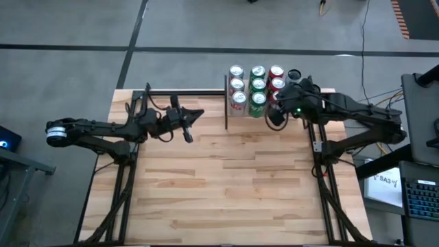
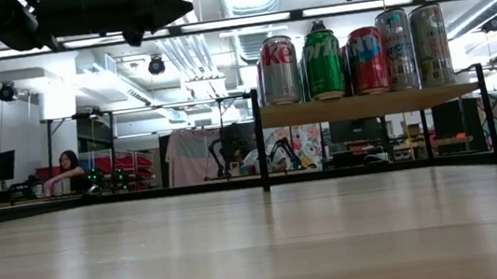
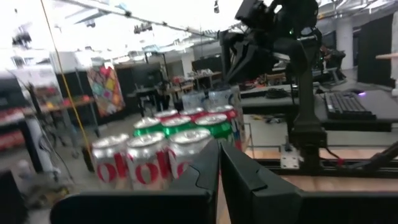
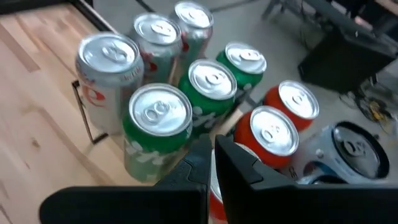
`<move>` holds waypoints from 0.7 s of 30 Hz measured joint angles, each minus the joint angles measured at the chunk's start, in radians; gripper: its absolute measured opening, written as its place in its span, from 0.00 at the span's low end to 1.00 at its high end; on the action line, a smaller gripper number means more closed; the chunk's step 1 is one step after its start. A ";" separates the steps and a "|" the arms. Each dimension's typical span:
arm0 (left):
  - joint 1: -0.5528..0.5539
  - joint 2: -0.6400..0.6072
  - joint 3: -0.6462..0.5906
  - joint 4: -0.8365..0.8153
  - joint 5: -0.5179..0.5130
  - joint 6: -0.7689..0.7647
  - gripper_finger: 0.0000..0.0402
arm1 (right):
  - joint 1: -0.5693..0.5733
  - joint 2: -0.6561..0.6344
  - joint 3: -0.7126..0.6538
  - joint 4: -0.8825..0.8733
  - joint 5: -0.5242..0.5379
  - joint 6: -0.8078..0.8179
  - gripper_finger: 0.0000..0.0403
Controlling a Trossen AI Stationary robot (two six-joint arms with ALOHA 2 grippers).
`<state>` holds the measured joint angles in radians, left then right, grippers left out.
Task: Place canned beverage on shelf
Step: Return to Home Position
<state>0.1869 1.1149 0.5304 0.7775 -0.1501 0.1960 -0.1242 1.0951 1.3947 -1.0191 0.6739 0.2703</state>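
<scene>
We read this as robotics lab, open-plan workshop sort. Two dark robot arms, left arm (image 1: pixel 103 129) and right arm (image 1: pixel 357 116), mounted on black frame (image 1: pixel 322 171) at butcher-block table (image 1: pixel 226 199). Bare concrete floor (image 1: pixel 68 68) with taped lines. Exposed ducts (image 2: pixel 182 53) and strip lights (image 2: pixel 337 9) overhead. We see person (image 2: pixel 69 169) seated at far desk, monitor (image 2: pixel 0 166) close by. Keyboard (image 3: pixel 345 106) and loose cables (image 1: pixel 384 103) beside rig. Small shelf (image 2: pixel 367 104) loaded with soda cans (image 2: pixel 324 63) stands at table's far edge.
</scene>
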 joint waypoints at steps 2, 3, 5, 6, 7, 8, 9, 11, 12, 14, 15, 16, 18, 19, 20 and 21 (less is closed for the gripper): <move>0.000 0.000 0.000 -0.022 0.000 -0.041 0.00 | 0.000 -0.026 -0.040 0.063 -0.001 -0.034 0.03; 0.000 0.000 0.000 -0.033 0.000 -0.061 0.00 | 0.000 -0.038 -0.061 0.098 -0.004 -0.054 0.03; 0.000 0.000 0.000 -0.048 0.000 -0.095 0.00 | 0.000 -0.063 -0.105 0.165 -0.031 -0.086 0.03; 0.000 0.000 0.000 -0.051 0.000 -0.113 0.00 | 0.000 -0.074 -0.124 0.196 -0.044 -0.101 0.03; 0.000 0.001 0.000 -0.053 0.001 -0.128 0.00 | 0.000 -0.087 -0.145 0.227 -0.055 -0.110 0.03; 0.000 0.005 0.000 -0.053 0.001 -0.144 0.00 | 0.001 -0.098 -0.163 0.252 -0.062 -0.117 0.03; 0.000 0.010 0.000 -0.054 0.002 -0.158 0.00 | 0.002 -0.109 -0.180 0.272 -0.072 -0.128 0.03; 0.000 0.028 0.000 -0.054 0.002 -0.178 0.00 | 0.009 -0.131 -0.213 0.309 -0.079 -0.134 0.03; 0.000 0.039 0.000 -0.054 0.002 -0.189 0.00 | 0.014 -0.142 -0.230 0.329 -0.079 -0.140 0.03; 0.000 0.066 0.000 -0.054 0.002 -0.210 0.00 | 0.026 -0.165 -0.265 0.368 -0.080 -0.153 0.03; 0.000 0.081 0.000 -0.054 0.002 -0.221 0.00 | 0.033 -0.178 -0.282 0.388 -0.080 -0.158 0.03; -0.003 0.096 0.000 -0.054 0.002 -0.232 0.00 | 0.039 -0.191 -0.301 0.407 -0.080 -0.162 0.03; -0.005 0.125 0.000 -0.050 0.002 -0.250 0.00 | 0.052 -0.218 -0.333 0.436 -0.080 -0.168 0.03; -0.007 0.140 0.000 -0.039 0.002 -0.260 0.00 | 0.059 -0.230 -0.349 0.445 -0.080 -0.175 0.03; -0.009 0.154 0.000 -0.031 0.002 -0.267 0.00 | 0.066 -0.245 -0.365 0.457 -0.080 -0.183 0.03; -0.012 0.168 0.000 -0.022 0.002 -0.269 0.00 | 0.073 -0.258 -0.382 0.471 -0.080 -0.189 0.03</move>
<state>0.1749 1.2824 0.5301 0.7553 -0.1478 -0.0733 -0.0508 0.8371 1.0130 -0.5482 0.5939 0.0816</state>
